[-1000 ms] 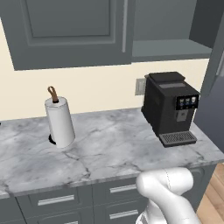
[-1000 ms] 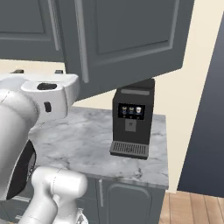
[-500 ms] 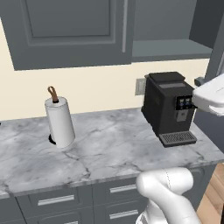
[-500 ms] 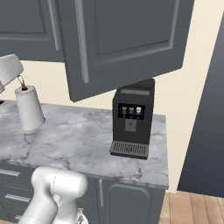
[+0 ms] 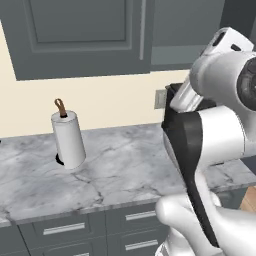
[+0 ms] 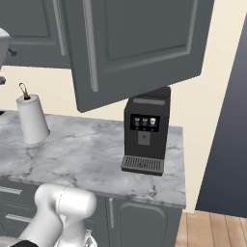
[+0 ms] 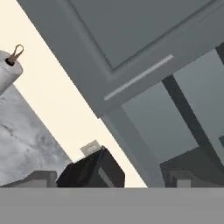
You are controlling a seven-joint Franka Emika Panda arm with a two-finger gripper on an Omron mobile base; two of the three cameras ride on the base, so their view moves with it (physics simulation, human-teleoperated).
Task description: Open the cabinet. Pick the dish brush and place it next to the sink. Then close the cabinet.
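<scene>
Hand view, gripper [image 7: 109, 179]: two dark fingertips at the bottom edge, well apart, nothing between them; the claw looks wide.
Coffee machine [image 6: 144, 130]: on the marble counter [image 6: 87, 149], under the swung-out door.
Paper-towel roll [image 5: 68, 138]: upright on the counter, to the left.
Cabinet [image 6: 140, 48]: right door stands open; the silver bar handle [image 7: 138, 77] marks the closed left door.
Dish brush: I cannot see it; probably on the shelf inside.
Handling, my judgement: light and stiff, the bristles soft; take it by the handle.
</scene>
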